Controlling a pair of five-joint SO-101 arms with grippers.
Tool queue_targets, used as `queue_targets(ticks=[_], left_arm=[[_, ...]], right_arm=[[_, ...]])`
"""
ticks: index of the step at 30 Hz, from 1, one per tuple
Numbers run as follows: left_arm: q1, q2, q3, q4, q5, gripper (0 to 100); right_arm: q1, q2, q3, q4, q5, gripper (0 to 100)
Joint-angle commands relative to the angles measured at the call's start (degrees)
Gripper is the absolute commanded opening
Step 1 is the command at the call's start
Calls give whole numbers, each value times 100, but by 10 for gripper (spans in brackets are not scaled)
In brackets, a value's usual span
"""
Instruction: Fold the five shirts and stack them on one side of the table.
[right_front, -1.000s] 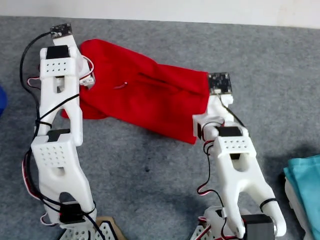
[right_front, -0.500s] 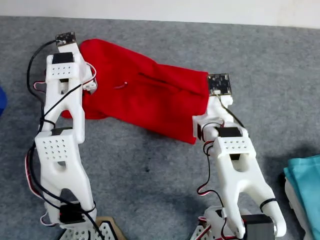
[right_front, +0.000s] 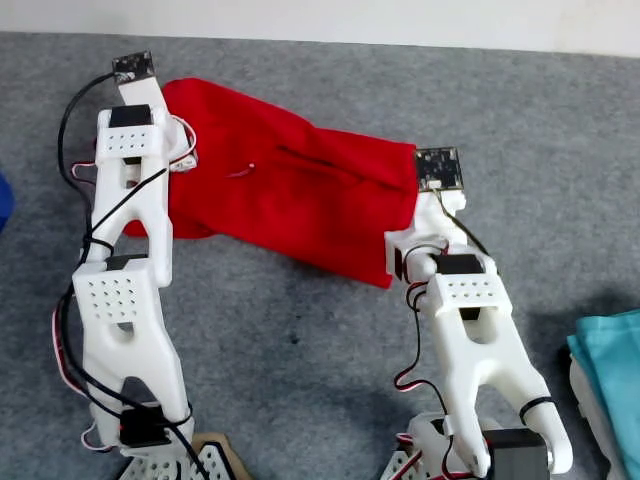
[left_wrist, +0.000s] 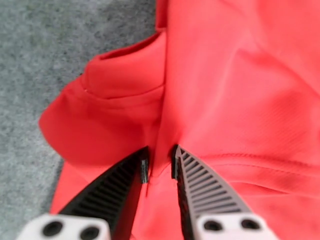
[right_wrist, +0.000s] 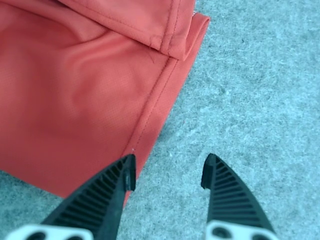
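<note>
Left fingers (left_wrist: 200, 185) stand part open astride a red shirt (right_front: 290, 200) fold; right fingers (right_wrist: 225, 190) spread astride its hem.

No legible text, label, number or sign. Red fabric shirt (right_front: 290, 200): plain, no print. Grey felt table cover (right_front: 300, 340): unmarked. Small dark circuit boards (right_front: 440, 167) at arm tips: markings too small to read.
</note>
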Motion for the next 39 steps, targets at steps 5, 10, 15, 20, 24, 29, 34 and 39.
queue_targets(ticks=[5,10,15,20,24,29,34,39], left_arm=[[338,75,127,-220,-35,109],[286,453,101,-246,-35,107],[295,444,101,-202,-26,104],[303,444,-462,141,-26,23],[321,453,-1174,800,-26,22],[418,479,-1921,1310,-44,7],[567,470,-2519,1459,-35,7],[831,488,-2853,1618,-26,7]], right_arm=[[-4,-198,-22,-57,-26,215],[-4,-198,-13,-48,-26,214],[-84,-207,84,-75,-26,213],[-101,-207,84,-84,-26,212],[-101,-198,84,-84,-26,212],[-101,-198,127,-224,-26,212],[-92,-198,242,-470,-35,212],[-31,-189,189,-576,-343,216]])
